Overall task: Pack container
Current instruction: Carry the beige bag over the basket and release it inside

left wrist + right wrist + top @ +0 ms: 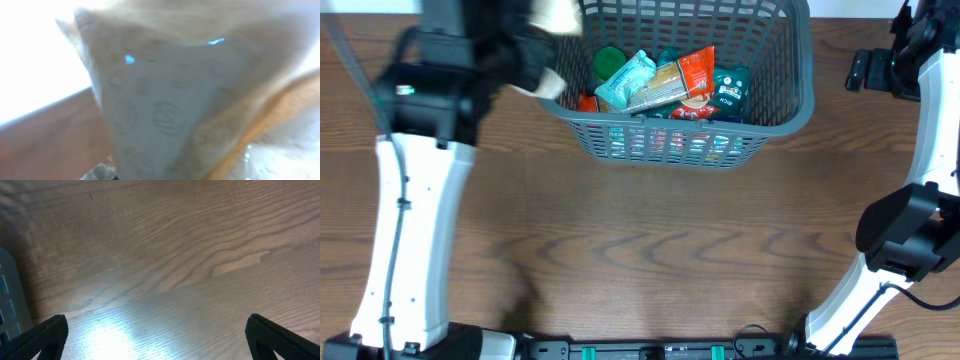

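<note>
Overhead, the near edge of the table (650, 250) carried the two arm mounts, left and right, and past them lay a broad run of bare brown wood. The right arm rose along the table's right edge towards the far right corner. In the right wrist view the right gripper (162, 332) hung over bare wood, its two dark fingertips (47, 335) standing as wide apart as the picture was broad, with nothing between them. A strip of grey slotted plastic (7, 300) showed at that picture's left border.

Farther back, the container (665, 127) sat at the middle of the table's far edge, its far rim cut off by the top of the picture. Inside lay a heap of food packets: a light blue packet (625, 80) leaning on a beige packet (665, 92), a red packet (697, 68) behind them, a dark green packet (730, 88) towards the right wall, and a green round lid (609, 60) near the left wall.

At the container's left rim, the left gripper (542, 55) was closed tight on a pale packet (558, 15), blurred, held just above the rim. The left wrist view was almost filled by that cream wrapper with faint round marks, out of focus, with a wedge of table at lower left.
</note>
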### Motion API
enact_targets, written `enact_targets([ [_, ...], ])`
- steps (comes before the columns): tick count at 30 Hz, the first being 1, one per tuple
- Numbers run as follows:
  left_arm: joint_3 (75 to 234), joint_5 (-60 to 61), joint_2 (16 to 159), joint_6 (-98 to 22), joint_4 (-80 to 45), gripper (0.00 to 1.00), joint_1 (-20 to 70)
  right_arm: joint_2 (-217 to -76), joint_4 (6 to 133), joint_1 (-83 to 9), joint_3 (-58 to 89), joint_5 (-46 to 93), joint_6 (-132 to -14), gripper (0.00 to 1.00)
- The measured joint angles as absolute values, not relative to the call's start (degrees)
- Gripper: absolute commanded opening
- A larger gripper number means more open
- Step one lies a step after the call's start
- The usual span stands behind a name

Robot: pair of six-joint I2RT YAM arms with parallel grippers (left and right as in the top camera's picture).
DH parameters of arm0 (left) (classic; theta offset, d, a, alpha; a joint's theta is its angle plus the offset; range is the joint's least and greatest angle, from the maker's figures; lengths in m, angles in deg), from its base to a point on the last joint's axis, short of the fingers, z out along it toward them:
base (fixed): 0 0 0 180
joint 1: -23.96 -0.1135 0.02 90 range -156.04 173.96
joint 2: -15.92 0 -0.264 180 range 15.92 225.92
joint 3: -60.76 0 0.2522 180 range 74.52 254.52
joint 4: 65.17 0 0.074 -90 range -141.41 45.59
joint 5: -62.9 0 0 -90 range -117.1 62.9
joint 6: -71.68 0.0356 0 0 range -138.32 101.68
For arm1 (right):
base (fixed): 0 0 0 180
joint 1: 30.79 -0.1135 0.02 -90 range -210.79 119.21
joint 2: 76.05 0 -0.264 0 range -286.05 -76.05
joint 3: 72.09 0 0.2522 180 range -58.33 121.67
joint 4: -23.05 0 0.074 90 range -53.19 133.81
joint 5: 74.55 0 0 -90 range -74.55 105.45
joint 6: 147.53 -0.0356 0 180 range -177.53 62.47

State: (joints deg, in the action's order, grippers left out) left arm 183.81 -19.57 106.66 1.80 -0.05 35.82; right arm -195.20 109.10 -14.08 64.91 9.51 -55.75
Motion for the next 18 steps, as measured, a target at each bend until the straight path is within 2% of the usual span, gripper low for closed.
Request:
enact_targets([
  [5,183.7,-21.6,108.69,19.89,-4.6,0.05,44.1,-195.2,109.47,-14.08,64.91,9.51,-55.73,0.99],
  [8,183.73,-22.21,110.46,28.59,-10.57,0.06,46.09,-195.2,110.17,-14.08,64.91,9.58,-55.73,0.99],
  [13,183.84,-23.09,116.78,36.26,-19.81,0.06,46.4,-195.2,110.52,-14.08,64.91,9.64,-55.66,0.99],
  [18,183.84,-23.26,126.4,39.15,-20.05,0.06,46.42,-195.2,110.65,-14.08,64.91,9.64,-55.6,0.99],
])
